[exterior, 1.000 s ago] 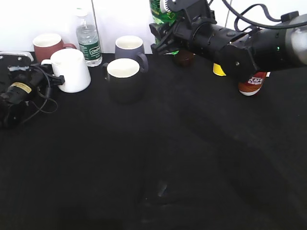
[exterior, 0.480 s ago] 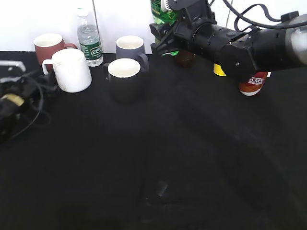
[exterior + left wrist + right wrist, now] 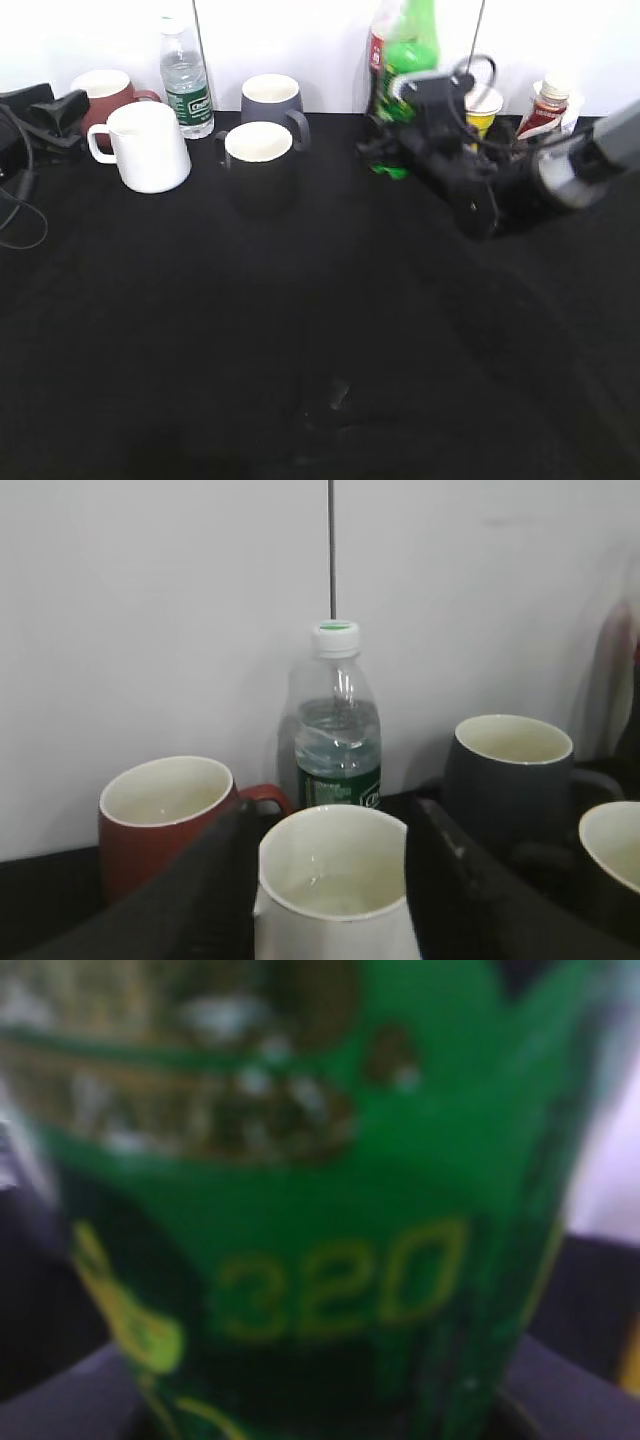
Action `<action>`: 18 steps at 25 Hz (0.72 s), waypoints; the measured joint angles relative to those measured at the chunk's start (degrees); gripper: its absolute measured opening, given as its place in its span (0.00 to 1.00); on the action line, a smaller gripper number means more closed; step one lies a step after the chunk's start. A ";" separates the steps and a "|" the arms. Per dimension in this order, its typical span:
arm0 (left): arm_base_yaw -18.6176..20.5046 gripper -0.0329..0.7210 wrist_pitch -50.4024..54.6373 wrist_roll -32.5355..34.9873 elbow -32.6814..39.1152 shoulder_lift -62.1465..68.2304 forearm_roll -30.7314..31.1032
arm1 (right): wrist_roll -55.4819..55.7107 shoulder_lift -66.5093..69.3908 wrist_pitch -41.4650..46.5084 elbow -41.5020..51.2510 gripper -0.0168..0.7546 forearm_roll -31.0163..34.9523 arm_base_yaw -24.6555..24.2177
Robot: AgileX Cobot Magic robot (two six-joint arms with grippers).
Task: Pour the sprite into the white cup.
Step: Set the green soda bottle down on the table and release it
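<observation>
The sprite, a tall green bottle, is held upright just above the back of the black table. My right gripper is around its lower part. The right wrist view is filled by its green label, with dark finger edges on both sides. The white cup stands at the back left with its handle to the left. It also shows in the left wrist view, seen between the fingers. My left gripper is open and empty, a little left of the cup and apart from it.
A small water bottle, a red mug, a grey mug and a dark mug stand near the white cup. A cola bottle, a yellow cup and a brown bottle stand by the sprite.
My right arm has come down with the sprite, from high up to just above the table's back. My left gripper has drawn back to the left, away from the white cup's handle.
</observation>
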 joint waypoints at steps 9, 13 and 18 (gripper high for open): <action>-0.23 0.54 0.54 -0.19 0.00 -0.01 0.69 | 1.24 6.04 -2.02 -3.96 0.55 -2.14 -0.59; -0.25 0.54 0.54 -0.19 0.00 -0.01 0.56 | 1.24 6.04 -1.17 -3.96 0.65 -3.69 -0.59; -0.31 0.54 0.54 -1.23 0.00 -0.01 0.56 | 1.33 3.79 -1.28 -1.65 0.80 -3.69 -0.59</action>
